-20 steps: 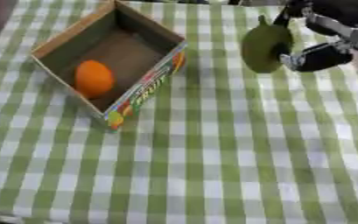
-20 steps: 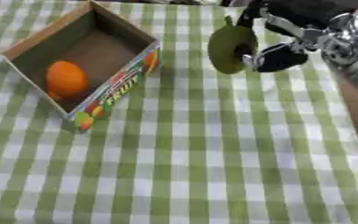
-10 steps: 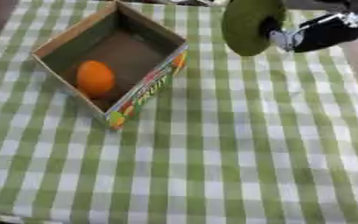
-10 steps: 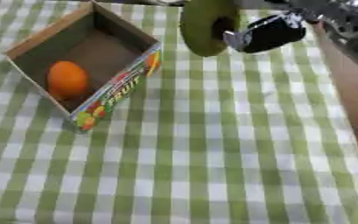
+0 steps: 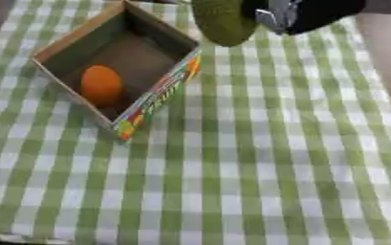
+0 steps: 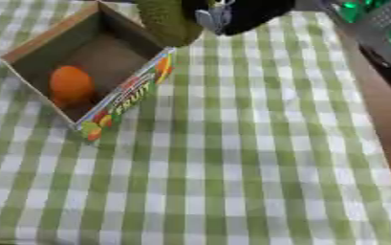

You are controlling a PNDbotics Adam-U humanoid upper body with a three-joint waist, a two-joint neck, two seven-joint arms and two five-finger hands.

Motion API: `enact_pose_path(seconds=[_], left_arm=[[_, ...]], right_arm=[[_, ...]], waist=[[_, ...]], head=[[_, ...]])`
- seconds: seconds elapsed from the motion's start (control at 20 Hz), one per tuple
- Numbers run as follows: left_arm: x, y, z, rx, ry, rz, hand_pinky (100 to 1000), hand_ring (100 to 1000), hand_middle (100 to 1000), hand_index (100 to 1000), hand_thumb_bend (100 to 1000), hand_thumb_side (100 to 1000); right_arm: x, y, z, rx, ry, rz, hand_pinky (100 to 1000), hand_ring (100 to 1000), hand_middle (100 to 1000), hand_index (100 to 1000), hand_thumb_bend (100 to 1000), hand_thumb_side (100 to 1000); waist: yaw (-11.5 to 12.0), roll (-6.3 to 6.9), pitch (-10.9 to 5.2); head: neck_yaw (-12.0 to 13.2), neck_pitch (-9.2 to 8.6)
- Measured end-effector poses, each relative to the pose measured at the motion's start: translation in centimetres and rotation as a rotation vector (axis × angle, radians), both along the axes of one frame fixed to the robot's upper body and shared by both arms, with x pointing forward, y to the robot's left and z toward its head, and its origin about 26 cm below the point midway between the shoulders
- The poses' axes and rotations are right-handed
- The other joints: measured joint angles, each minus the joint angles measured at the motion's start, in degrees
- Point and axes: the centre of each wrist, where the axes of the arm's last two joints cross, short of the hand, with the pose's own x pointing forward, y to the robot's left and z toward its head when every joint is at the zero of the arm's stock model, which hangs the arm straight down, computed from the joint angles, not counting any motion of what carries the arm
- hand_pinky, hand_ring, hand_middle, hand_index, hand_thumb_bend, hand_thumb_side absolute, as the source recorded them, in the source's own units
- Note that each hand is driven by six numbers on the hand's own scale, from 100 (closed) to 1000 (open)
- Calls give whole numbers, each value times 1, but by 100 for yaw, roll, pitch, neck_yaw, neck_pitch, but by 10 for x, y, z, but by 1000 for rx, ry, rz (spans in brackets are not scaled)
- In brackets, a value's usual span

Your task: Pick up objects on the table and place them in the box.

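- Above the far right corner of the box [image 5: 73,45], the right robot hand [image 5: 311,14] comes in from the upper right and carries a dark green, rounded fruit [image 5: 222,20], maybe an avocado.
- The black fingers are closed around the right side of the green fruit; how they lie on it is too blurred to tell.
- The green fruit is in the air, just beside the far right edge of the box and well above it, not inside.
- Inside the box, near its left wall, lies an orange fruit [image 5: 101,84] on the brown bottom.
- The box is open cardboard, turned at an angle, and its near right wall has colourful fruit print.
- Under the box is the worktop [image 5: 257,158], covered with a green and white checked cloth.
- The left robot hand shows in neither view.
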Motion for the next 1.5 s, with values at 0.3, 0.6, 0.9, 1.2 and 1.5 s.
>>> enact_pose_path(seconds=[0.3, 0.6, 0.9, 1.2, 1.5], left_arm=[[1, -3, 5, 3, -14, -20, 694, 669, 645, 831, 114, 428], [2, -6, 12, 4, -38, -38, 694, 669, 645, 831, 115, 424], [3, -10, 17, 10, -57, -58, 694, 669, 644, 831, 111, 421], [3, -10, 19, 10, -63, -63, 694, 669, 644, 831, 104, 423], [3, -11, 21, 11, -67, -65, 694, 663, 642, 831, 100, 426]], right_arm=[[53, 26, -15, 18, 59, 8, 839, 100, 494, 693, 100, 254], [96, 38, -39, 51, 98, 11, 844, 100, 481, 693, 100, 246], [124, 43, -68, 49, 122, 19, 850, 100, 487, 696, 100, 250], [139, 39, -91, 12, 140, 28, 864, 100, 505, 704, 100, 262], [144, 38, -99, -65, 146, 48, 910, 100, 715, 828, 100, 296]], waist=[[100, -45, 33], [219, -74, 131], [337, -90, 217], [376, -111, 261], [395, -140, 276]], head=[[-150, -8], [-337, -55], [-488, -62], [-518, -62], [-515, -62]])
